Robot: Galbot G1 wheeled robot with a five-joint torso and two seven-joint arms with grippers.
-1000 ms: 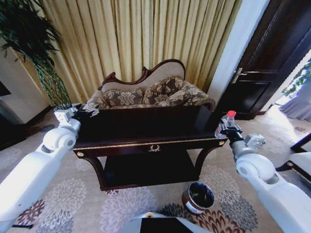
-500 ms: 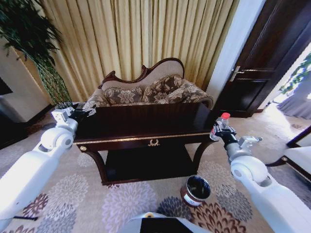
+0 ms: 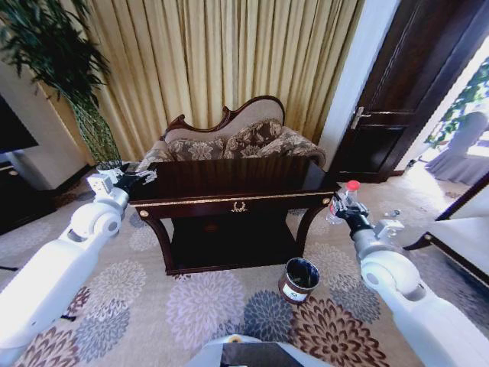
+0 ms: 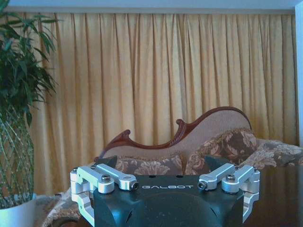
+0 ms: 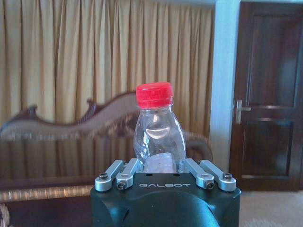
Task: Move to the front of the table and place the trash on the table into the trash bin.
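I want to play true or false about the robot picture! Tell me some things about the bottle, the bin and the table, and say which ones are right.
1. The right gripper holds the bottle. True.
2. The bottle's cap is blue. False: it is red.
3. The trash bin stands on the carpet, in front of the table. True.
4. The bottle is already inside the bin. False: it is up in the gripper, beside the table's right end.
5. The left gripper holds a second bottle. False: it is open with nothing in it, near the table's left end.

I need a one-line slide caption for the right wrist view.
Right gripper holds a clear red-capped bottle upright before curtains.
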